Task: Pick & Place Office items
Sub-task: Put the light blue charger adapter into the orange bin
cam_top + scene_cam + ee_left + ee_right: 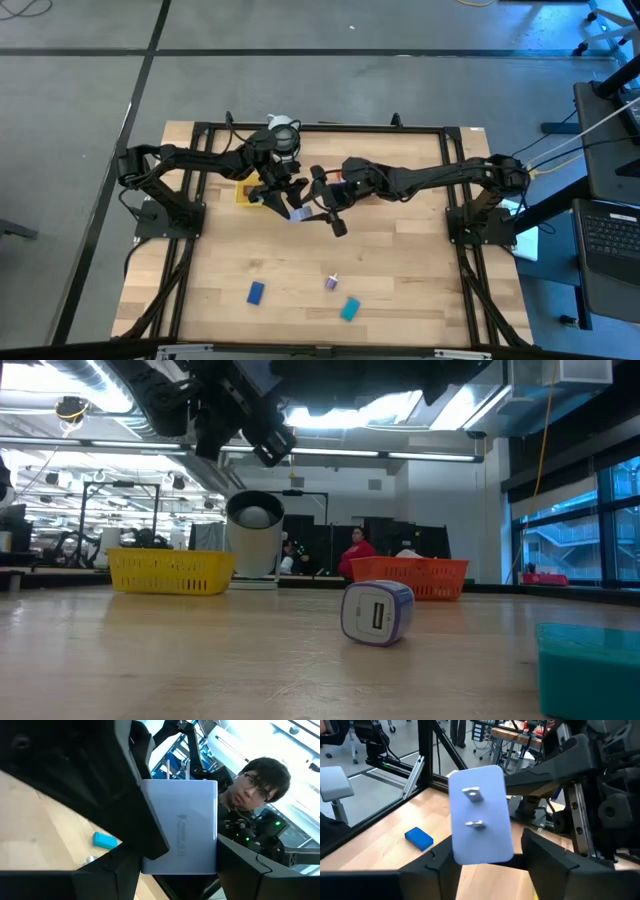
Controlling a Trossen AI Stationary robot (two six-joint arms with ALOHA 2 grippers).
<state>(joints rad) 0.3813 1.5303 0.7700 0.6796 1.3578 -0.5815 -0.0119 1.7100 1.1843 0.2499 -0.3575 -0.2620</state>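
L gripper (278, 198) & R gripper (320, 205) meet tip to tip above mid-table, w/ one whitish charger block (182, 827) between them, off the wood. L fingers (145, 827) are clamped on the block's two flat sides, both pads touching. R fingers (547, 857) stand apart around the block's lower end: a gap shows betw. one pad and the block, so no real grip there. The block's two metal prongs face back toward R wrist. Other office items lie on the table, well apart from both sets of fingers, on the near side: blue block (256, 292), whitish-purple cube (377, 612) w/ a port on its face, teal block (349, 309). Yellow tray (172, 572) sits just behind L fingers, red tray (410, 577) behind R fingers.
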